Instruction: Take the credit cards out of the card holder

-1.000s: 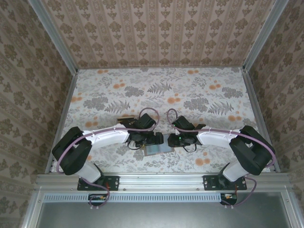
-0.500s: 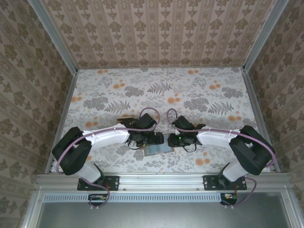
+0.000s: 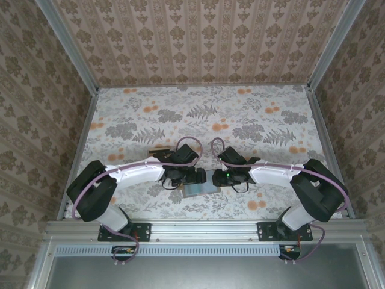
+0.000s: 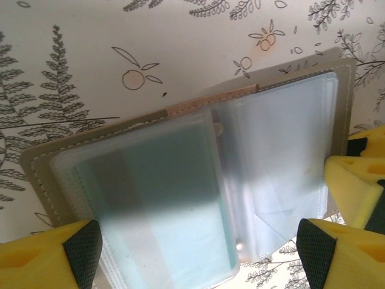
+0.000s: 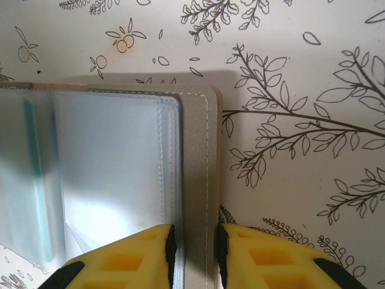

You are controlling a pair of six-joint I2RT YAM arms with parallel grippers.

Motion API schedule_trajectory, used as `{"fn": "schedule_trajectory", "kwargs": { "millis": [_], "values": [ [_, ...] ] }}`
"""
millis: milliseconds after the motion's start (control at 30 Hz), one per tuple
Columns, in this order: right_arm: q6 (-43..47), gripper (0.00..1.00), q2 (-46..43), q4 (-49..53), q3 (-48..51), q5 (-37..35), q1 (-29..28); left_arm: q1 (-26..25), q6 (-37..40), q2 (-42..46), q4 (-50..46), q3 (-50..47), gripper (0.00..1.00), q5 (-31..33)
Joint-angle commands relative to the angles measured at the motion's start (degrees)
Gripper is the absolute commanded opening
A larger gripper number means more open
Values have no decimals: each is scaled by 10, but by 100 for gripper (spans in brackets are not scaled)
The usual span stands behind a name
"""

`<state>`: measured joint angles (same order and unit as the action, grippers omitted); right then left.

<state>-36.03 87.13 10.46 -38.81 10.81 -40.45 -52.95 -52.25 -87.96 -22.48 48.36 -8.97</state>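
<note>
Right wrist view: the right gripper [image 5: 195,250] is pinching the right cover of the card holder [image 5: 120,162] lying open, near-centre; the left gripper [image 4: 200,245], spread wide, is straddling its left-side teal card [image 4: 174,198].

The surface [image 3: 240,120] wore a pale cloth printed with grey ferns and orange blossoms. Seen close from the left wrist, the print showed a small outlined fruit with leaves [image 4: 135,77]; from the right wrist, a thin leafy branch [image 5: 289,132]. Beige patterned walls [image 3: 204,42] closed in three sides, with metal posts [image 3: 66,45] at the corners. A metal rail [image 3: 204,229] ran along the near edge, and below it lay a dark grey panel [image 3: 204,274], possibly the floor.
</note>
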Motion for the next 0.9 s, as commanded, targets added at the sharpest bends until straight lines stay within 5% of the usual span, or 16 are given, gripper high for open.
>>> {"fn": "schedule_trajectory", "kwargs": {
  "millis": [0, 867],
  "values": [
    [-6, 30, 25, 3, 7, 16, -11, -4, -7, 11, -21, -6, 87, 11],
    [-8, 30, 29, 2, 9, 15, -17, -23, 40, -8, 41, 19, 87, -31]
  ]
}}
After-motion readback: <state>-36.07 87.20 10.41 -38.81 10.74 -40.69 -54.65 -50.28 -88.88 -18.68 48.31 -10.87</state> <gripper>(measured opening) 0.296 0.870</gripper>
